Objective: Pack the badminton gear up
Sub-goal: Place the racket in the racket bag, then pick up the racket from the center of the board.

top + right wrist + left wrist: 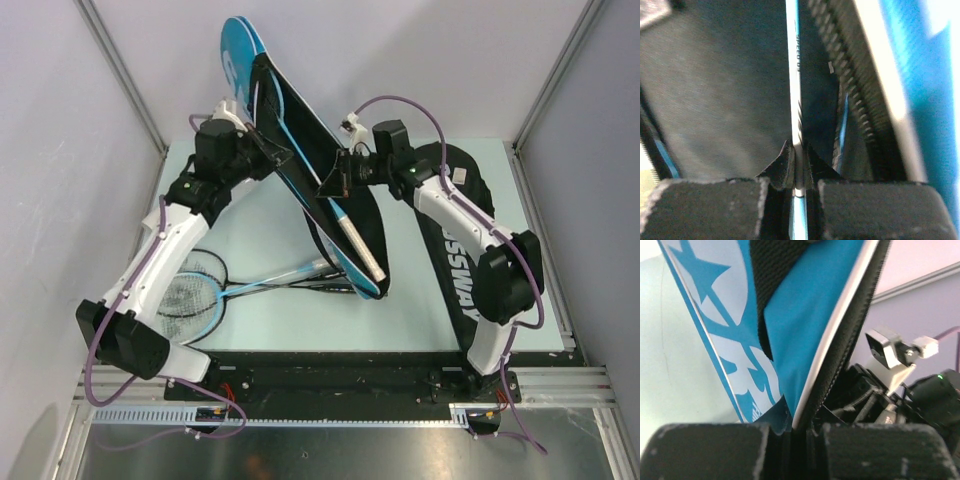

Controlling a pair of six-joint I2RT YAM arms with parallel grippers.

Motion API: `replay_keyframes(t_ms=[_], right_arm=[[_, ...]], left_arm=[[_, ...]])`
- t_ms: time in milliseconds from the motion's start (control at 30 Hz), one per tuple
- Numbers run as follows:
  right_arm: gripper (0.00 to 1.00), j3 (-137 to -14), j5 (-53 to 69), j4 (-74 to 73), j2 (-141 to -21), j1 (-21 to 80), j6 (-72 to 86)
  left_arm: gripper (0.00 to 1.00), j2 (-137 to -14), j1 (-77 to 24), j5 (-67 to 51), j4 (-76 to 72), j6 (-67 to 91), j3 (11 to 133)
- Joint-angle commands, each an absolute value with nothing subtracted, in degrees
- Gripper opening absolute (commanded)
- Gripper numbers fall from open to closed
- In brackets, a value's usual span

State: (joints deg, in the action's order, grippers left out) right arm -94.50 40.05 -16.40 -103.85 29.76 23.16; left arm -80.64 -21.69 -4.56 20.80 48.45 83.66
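Observation:
The blue-black bag [285, 120] is held up off the table, tilted, with its zipped mouth facing right. My left gripper [268, 152] is shut on the bag's edge, pinching the white piping and the zipper [792, 426]. My right gripper [338, 178] is shut on the thin white shaft of a racket [798, 115] that runs into the bag's dark inside [715, 90]. That racket's white handle [362, 250] lies within the open bag, near its lower end. Three more rackets [195, 292] lie flat on the table at the left, heads overlapping.
A second black bag with white lettering [455, 270] lies on the table's right side under the right arm. Grey walls stand close on the left, the back and the right. The right arm's wrist camera [890, 352] shows past the bag's edge.

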Motion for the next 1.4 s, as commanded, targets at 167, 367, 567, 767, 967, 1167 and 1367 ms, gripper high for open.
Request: replay_keyframes(t_ms=[167, 367, 567, 767, 967, 1167, 1367], right_arm=[[0.03, -96.15, 30.37, -19.50, -102.75, 26.95, 13.92], [0.34, -92.81, 6.66, -19.51, -101.52, 36.65, 14.77], [0.99, -90.52, 39.01, -15.38, -88.90, 27.78, 26.72], [1.00, -89.32, 46.84, -18.29, -74.99, 20.22, 21.18], [1.00, -75.26, 14.27, -15.98, -67.05, 19.68, 1.89], [0.90, -69.00, 16.42, -10.30, -81.02, 26.97, -22.82], [0.77, -69.08, 27.84, -8.18, -91.66, 34.26, -32.16]], left_arm=[[0.00, -80.86, -21.35, -22.24, 22.95, 48.34, 90.62], [0.00, -81.57, -26.28, -12.25, 18.46, 52.38, 91.32], [0.00, -82.09, -23.91, -4.14, 18.37, 51.07, 90.88], [0.00, -83.06, -21.54, -1.41, 18.63, 42.03, 91.67], [0.00, -78.33, -18.90, -0.45, 23.54, 38.77, 94.12], [0.00, -65.49, -18.72, 10.97, 29.35, 31.66, 95.09], [0.00, -55.74, -18.72, 24.42, 35.06, 24.71, 94.39]])
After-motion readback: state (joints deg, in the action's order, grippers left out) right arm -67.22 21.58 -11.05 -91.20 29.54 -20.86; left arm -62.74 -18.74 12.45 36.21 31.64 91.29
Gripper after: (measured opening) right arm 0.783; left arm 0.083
